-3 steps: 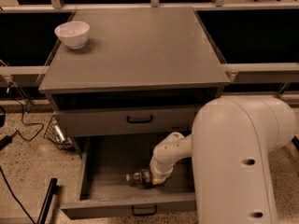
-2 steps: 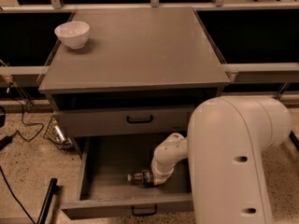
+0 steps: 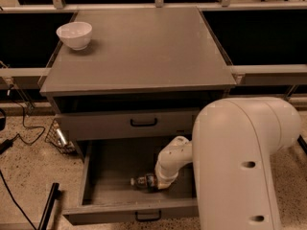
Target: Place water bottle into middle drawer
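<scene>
Water bottle [image 3: 142, 181] lies in the open middle drawer [image 3: 115, 211] below the tabletop's [image 3: 144, 47] front edge. The gripper [image 3: 155, 182] is at it, and whether it grips cannot be told. Placement looks nearly done, with letting go and lifting clear likely next.

middle drawer [image 3: 111, 175]: pulled open
water bottle [image 3: 142, 181]: on its side on the drawer floor
gripper [image 3: 155, 184]: down inside the drawer, at the bottle
white bowl [image 3: 74, 34]: on cabinet top [image 3: 144, 51], back left
</scene>
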`<state>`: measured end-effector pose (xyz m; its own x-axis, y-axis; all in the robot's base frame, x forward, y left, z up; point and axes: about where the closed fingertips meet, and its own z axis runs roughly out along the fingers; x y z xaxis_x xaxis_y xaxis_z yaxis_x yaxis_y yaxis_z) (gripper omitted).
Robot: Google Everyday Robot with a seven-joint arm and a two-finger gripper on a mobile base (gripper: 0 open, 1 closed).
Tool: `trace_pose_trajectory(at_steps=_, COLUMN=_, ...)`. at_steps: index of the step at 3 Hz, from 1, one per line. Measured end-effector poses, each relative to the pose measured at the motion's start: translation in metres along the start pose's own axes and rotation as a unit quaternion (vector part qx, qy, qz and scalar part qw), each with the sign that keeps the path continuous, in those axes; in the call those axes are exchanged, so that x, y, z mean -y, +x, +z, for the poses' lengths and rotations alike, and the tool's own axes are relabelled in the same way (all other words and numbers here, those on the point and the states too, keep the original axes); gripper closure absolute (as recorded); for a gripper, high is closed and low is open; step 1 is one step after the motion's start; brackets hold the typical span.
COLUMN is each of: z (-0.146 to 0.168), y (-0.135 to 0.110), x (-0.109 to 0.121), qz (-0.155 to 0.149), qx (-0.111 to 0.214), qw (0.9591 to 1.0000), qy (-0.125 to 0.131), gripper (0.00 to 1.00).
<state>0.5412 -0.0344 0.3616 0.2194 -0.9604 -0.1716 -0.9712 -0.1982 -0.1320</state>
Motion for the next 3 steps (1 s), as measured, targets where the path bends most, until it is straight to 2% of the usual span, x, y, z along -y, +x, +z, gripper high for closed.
trace_pose_trajectory(at_steps=1, z=-0.0091, y=-0.0034, x=0.0036, qz=-0.002, qx=0.004, qw=0.9999, qy=0.015, gripper=1.00)
trace_pose_trajectory(at_steps=2, z=-0.0092, y=-0.0035, x=0.0037, qz=-0.002, qx=0.004, qw=0.9999, qy=0.016, gripper=1.00)
trace_pose_trajectory(at_steps=3, z=-0.0092, y=-0.0035, x=0.0037, qz=-0.002, qx=0.004, qw=0.9999, qy=0.016, gripper=0.84)
